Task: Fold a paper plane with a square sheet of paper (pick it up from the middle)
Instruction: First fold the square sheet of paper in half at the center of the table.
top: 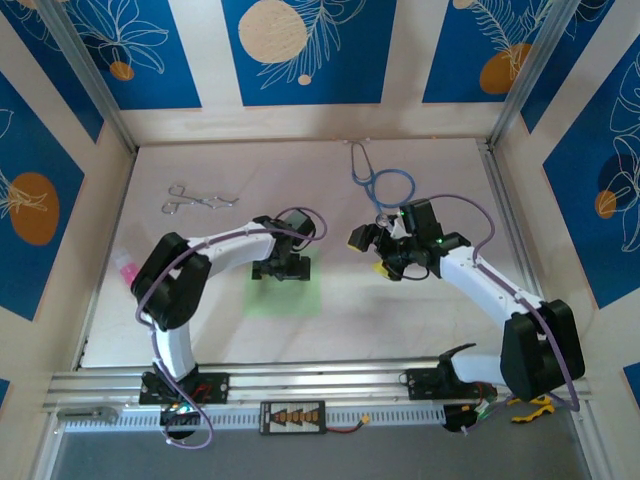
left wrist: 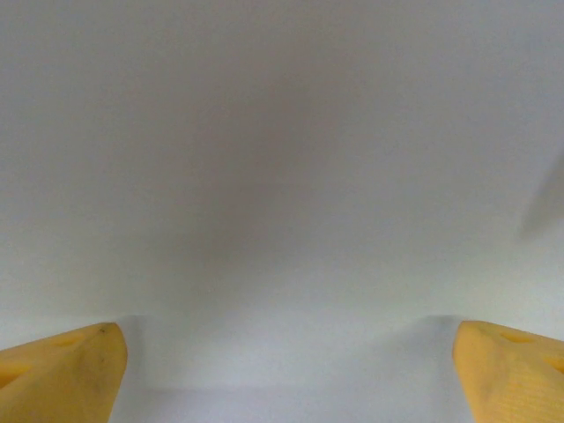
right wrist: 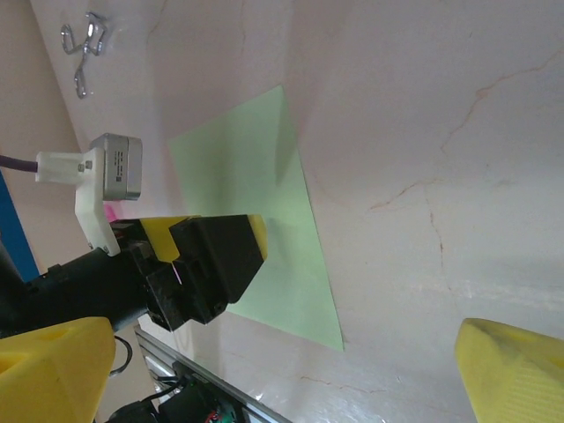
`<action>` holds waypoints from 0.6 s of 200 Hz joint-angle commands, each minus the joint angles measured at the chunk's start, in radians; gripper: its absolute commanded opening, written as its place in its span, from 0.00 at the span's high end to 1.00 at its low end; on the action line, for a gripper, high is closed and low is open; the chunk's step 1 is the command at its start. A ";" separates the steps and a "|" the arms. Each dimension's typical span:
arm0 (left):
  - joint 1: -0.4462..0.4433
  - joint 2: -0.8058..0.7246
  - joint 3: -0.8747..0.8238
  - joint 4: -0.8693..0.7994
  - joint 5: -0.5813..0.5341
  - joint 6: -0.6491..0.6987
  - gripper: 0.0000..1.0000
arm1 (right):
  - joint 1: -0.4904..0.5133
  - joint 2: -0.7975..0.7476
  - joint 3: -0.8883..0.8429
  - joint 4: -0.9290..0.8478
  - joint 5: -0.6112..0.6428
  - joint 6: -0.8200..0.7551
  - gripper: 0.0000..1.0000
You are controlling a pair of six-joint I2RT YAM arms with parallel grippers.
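Nearest the arm bases, the square sheet of paper (top: 287,298) lies flat on the pale table (top: 400,310), plain green. The left gripper (top: 283,268) points down over the sheet's far edge, its jaws spread wide with nothing between them; whether it touches the paper I can't tell. To the right, clear of the sheet, the right gripper (top: 369,252) hangs released and empty. Further back lie metal forceps (top: 200,200) and a blue stethoscope (top: 385,185).

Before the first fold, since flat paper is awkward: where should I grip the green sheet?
Likely the middle of the square sheet of paper, from straight above: it lies flat on the table, edges flush, no lip. The open left gripper hangs over it.
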 commanded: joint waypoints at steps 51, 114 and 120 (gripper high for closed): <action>0.015 0.040 0.034 -0.037 0.007 0.007 0.05 | 0.009 0.035 0.051 -0.064 0.001 -0.021 0.01; 0.016 0.069 -0.007 -0.026 0.013 0.009 0.04 | 0.011 0.052 0.043 -0.080 0.008 -0.021 0.01; 0.014 0.071 -0.014 -0.023 0.017 0.008 0.04 | 0.011 0.053 0.043 -0.080 0.009 -0.021 0.01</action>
